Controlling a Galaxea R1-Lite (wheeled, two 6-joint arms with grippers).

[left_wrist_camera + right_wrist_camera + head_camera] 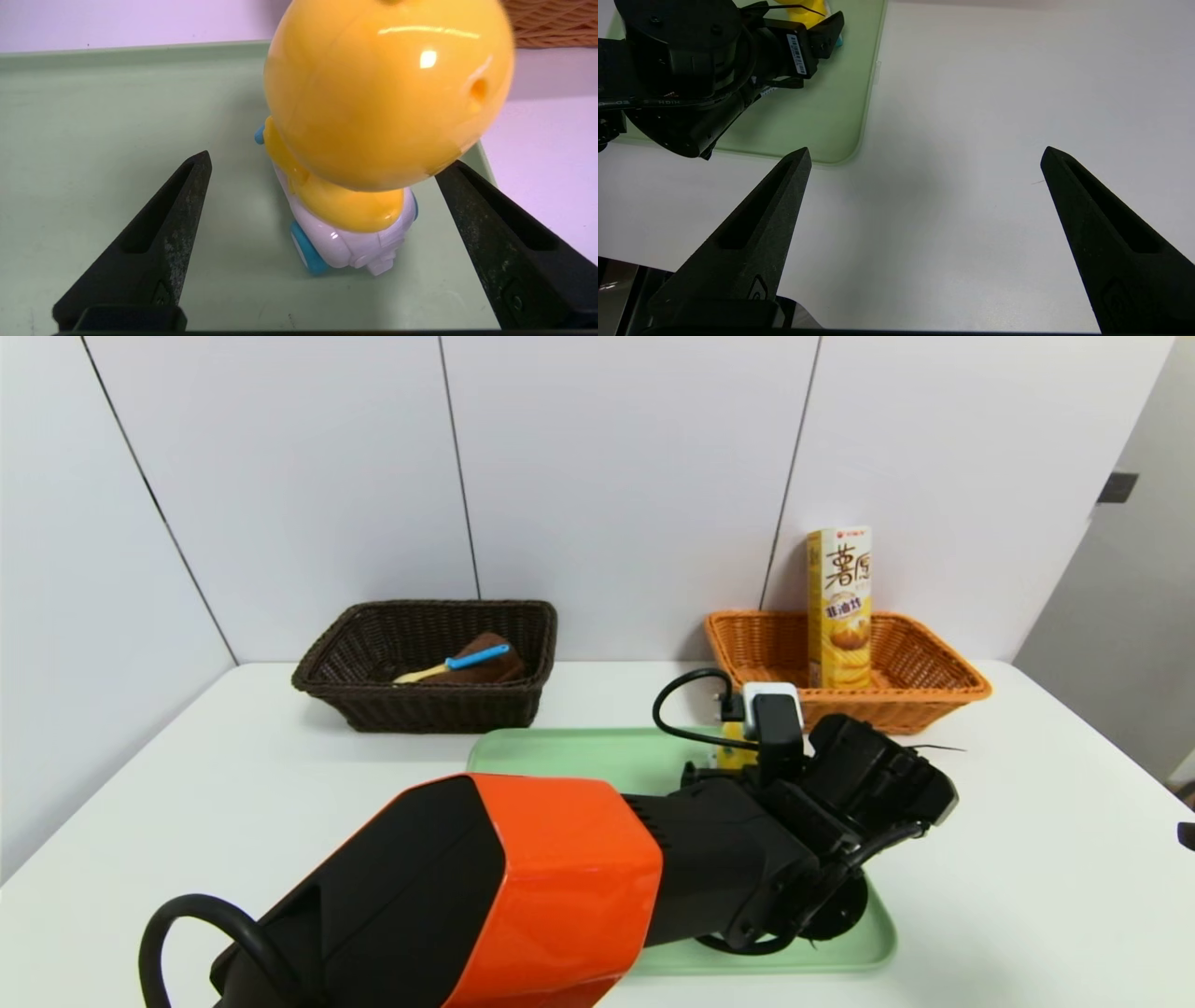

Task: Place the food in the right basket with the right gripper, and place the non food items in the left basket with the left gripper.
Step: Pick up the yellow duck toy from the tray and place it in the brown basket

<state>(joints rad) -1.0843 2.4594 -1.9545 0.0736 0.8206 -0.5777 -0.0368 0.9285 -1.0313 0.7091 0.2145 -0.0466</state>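
Now left gripper (322, 161) spread wide around duck toy (373, 121) on tray (93, 140), right gripper (924, 154) parked, spread wide.

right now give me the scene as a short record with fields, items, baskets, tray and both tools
duck toy: upright on the green tray, between the fingers of the left tool, not gripped
left tool: open, level with the duck
right tool: open, empty, over bare white table beside the tray
left basket: dark brown, holds rolled brown towel and blue-handled spatula
right basket: orange, holds snack carton standing upright
left to sort: only the duck toy
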